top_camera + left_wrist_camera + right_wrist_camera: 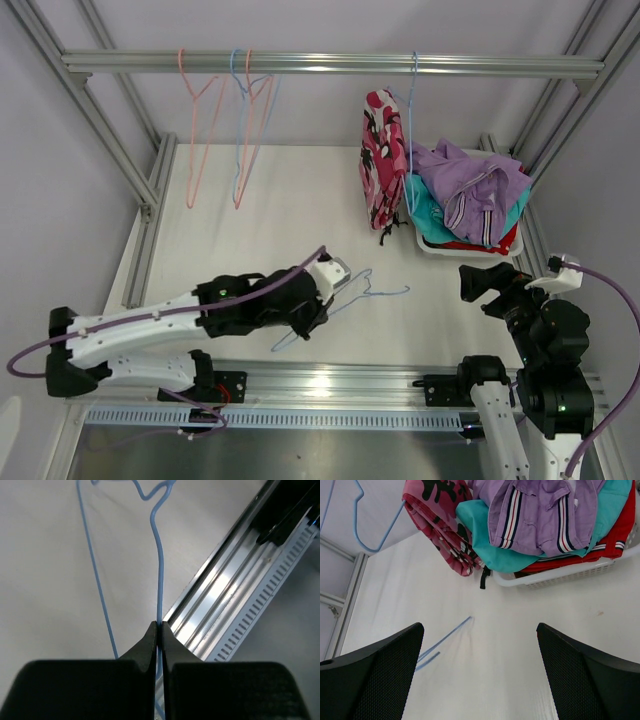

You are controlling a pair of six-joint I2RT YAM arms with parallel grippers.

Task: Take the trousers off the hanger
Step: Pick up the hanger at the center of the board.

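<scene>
On the rail (330, 63), the camouflage trousers (382, 160) hang on their hanger (413, 100), just beside the basket (432, 248).
Your right gripper (480, 282), jaws apart, sits nearer, trousers ahead-left; left gripper (338, 272) is clamped on an empty blue hanger (380, 292).

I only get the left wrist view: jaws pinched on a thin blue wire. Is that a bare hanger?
Observer: Yes, the left gripper holds a bare blue hanger low at the table.
Operator: Any trousers on a hanger?
Observer: One, the pink camouflage pair, hanging from the rail.
Operator: The rest?
Observer: The lilac pair tops the pile in the white basket, with the teal pair and the red pair under it.
</scene>
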